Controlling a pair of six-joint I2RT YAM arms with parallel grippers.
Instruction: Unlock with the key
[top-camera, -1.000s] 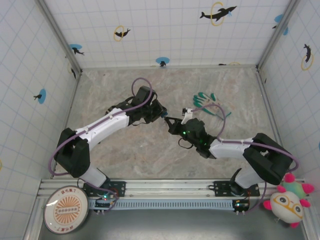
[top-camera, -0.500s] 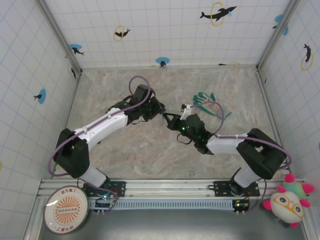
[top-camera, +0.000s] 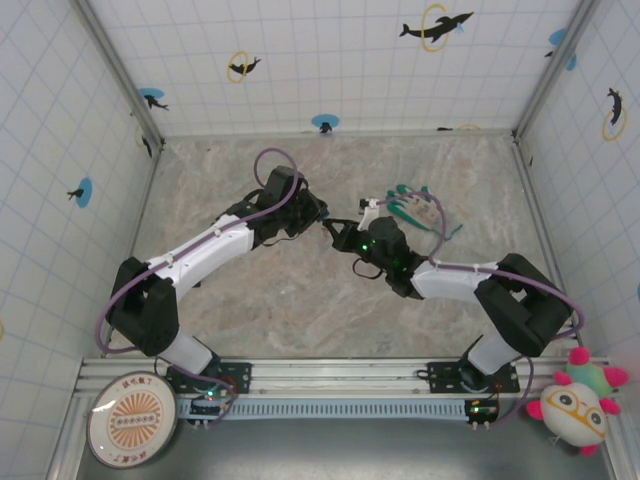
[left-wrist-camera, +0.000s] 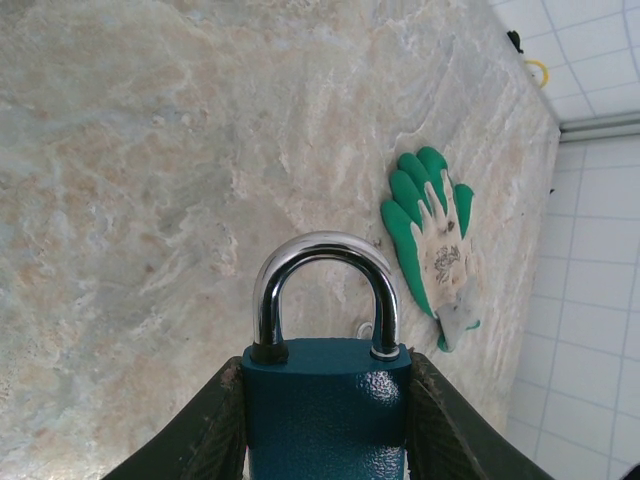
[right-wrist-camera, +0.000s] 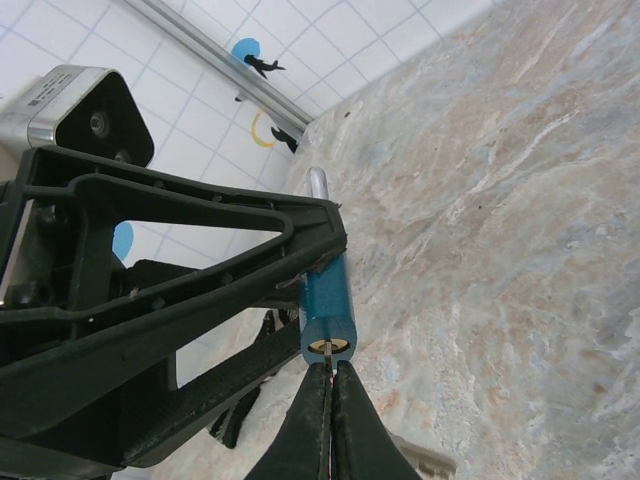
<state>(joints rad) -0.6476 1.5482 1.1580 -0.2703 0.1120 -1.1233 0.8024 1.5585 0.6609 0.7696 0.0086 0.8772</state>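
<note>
Both wrists have edged toward the back wall, right arm closing in. On the left, left gripper (top-camera: 321, 222) clamps blue padlock (left-wrist-camera: 325, 410) by its body, shackle pointing away from the fingers. At its keyhole sits the key (right-wrist-camera: 329, 358), a barely visible sliver pinched in right gripper (right-wrist-camera: 329, 385), tips pressed together. Further right lies green glove (left-wrist-camera: 430, 240).

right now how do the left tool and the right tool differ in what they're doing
The left tool has its jaws spread around the blue padlock; the right tool is pinched shut. The left tool grips the padlock by its sides; the right tool's tips only reach its keyhole at the bottom end. Both are black and meet at the padlock.
</note>
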